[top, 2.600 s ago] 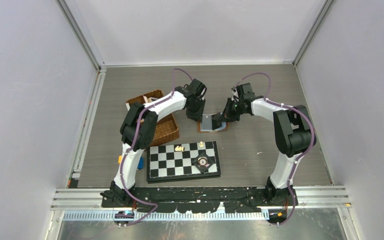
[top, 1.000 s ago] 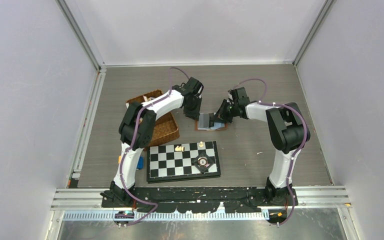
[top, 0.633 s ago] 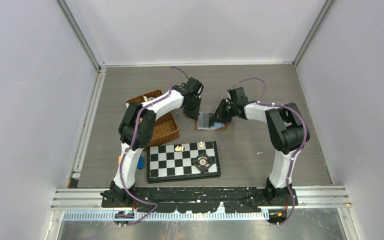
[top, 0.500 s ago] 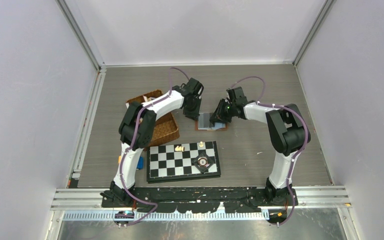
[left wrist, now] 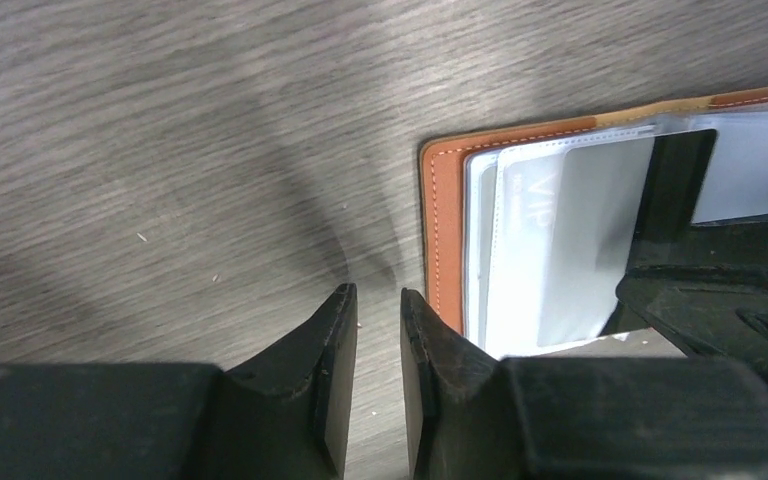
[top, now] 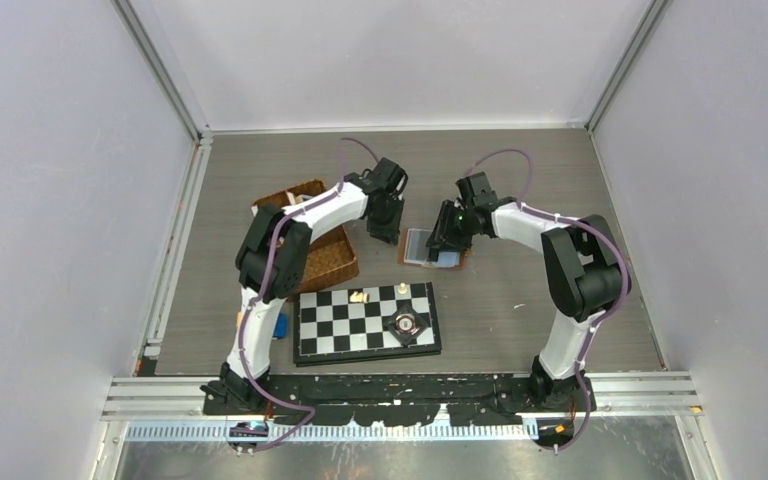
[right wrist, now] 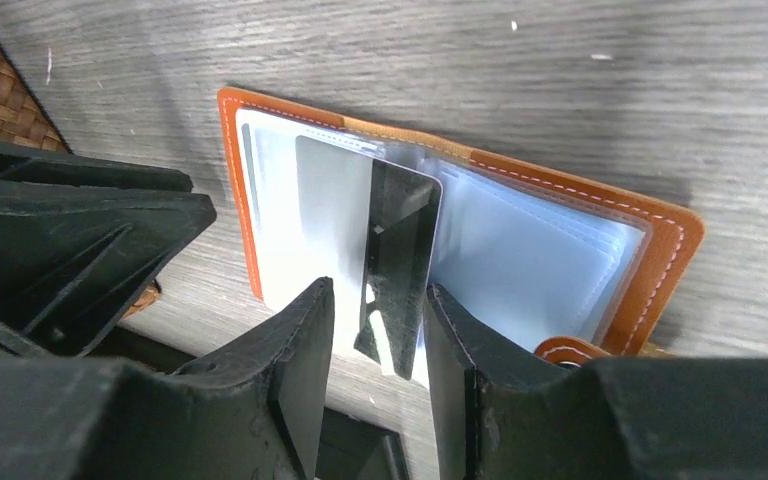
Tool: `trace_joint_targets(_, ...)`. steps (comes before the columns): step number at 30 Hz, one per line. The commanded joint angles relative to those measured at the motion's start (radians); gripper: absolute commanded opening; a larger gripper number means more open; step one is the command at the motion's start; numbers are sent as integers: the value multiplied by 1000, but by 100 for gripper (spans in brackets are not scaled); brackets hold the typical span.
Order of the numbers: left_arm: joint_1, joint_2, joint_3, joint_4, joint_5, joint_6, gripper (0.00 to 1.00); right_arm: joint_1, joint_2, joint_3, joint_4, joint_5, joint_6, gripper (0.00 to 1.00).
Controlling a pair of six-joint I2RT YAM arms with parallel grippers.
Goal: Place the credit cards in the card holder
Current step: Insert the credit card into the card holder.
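Observation:
The tan-brown card holder (top: pixel 448 260) lies open on the table, its clear sleeves facing up (right wrist: pixel 660 250) (left wrist: pixel 440 220). A pale credit card (right wrist: pixel 360 220) (left wrist: pixel 580 230) lies over its left half, and how far it sits in a sleeve I cannot tell. My right gripper (right wrist: pixel 377 290) (top: pixel 444 243) hovers open over the holder. The card's near edge lies between its fingers, with a gap on the left side. My left gripper (left wrist: pixel 376 293) (top: pixel 387 232) stands just left of the holder. Its jaws are a narrow gap apart, with bare table between them.
A brown wicker basket (top: pixel 325 255) sits left of the holder, beside the left arm. A chessboard (top: pixel 340 325) with a few pieces lies nearer the bases. A small blue object (top: pixel 281 326) rests by the board's left edge.
My right gripper went from shut on the card to open, letting it go. The card holder slid a little to the right. The left gripper has barely moved.

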Motion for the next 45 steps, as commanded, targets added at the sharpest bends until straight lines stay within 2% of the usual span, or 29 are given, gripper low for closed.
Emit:
trace_joint_targets(1, -4, -103, -18, 30, 36, -29, 25, -1, -58, 20, -55, 20, -23, 42)
trace_joint_targets(6, -4, -108, -46, 85, 96, -57, 26, -2, -54, 18, -58, 13, -9, 36)
trace_joint_targets(17, -2, -46, -52, 78, 86, -34, 20, -1, -32, 8, -37, 13, 33, 25)
trace_joint_targets(22, -1, -36, -84, 113, 93, -22, 9, -2, -7, 20, -24, 5, 48, 19)
trace_joint_targets(31, 1, -32, -129, 154, 125, -23, 2, 10, 36, 49, 7, -28, 74, 13)
trace_joint_targets(45, 1, -42, -137, 172, 155, -31, 1, 36, 60, 45, 103, -51, 124, 11)
